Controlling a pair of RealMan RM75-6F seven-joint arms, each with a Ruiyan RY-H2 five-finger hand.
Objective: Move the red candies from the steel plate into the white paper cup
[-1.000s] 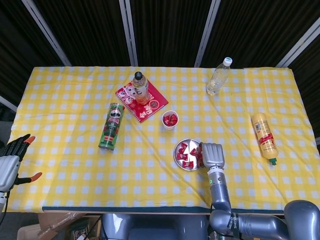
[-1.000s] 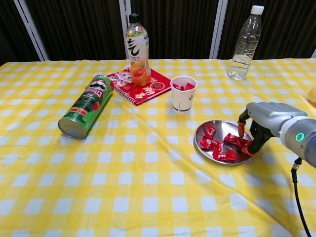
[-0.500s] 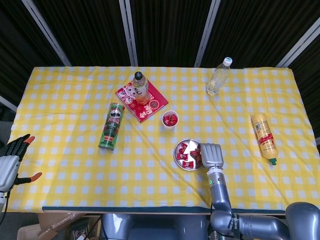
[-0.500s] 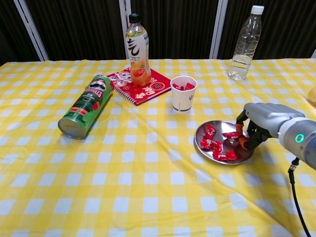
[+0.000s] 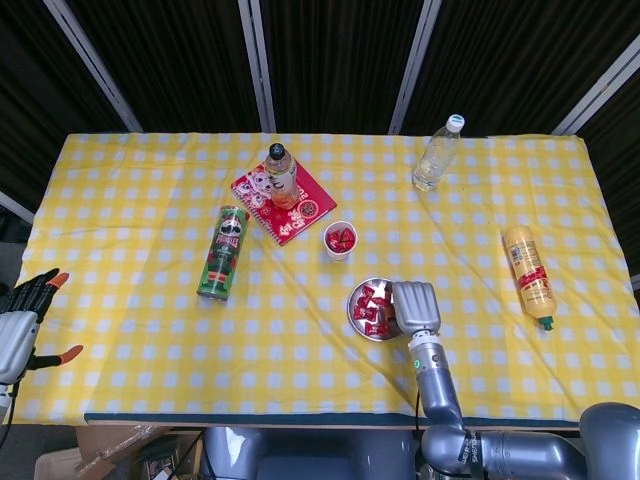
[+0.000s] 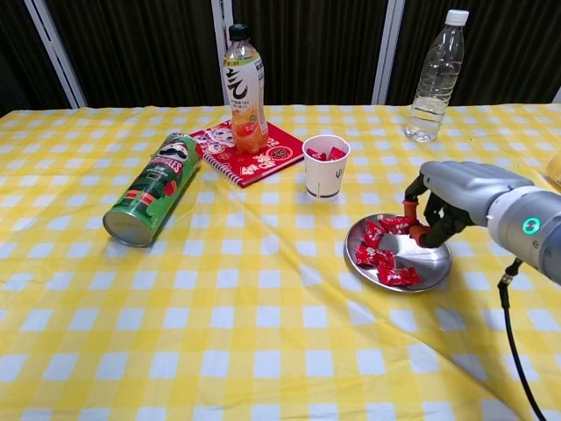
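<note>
- A red wrapped candy (image 6: 394, 224) was pinched in the right hand (image 6: 436, 200), just above the round steel plate (image 6: 435, 267).
- More red candies (image 6: 379, 258) lay there; others filled the white paper cup (image 6: 325, 167) nearby.
- The left hand (image 5: 20, 318), fingers spread and empty, was cut off at the worktop's edge.

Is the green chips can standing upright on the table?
No, in the chest view the green chips can lies on its side on the yellow checked cloth, its closed metal end toward the camera.
</note>
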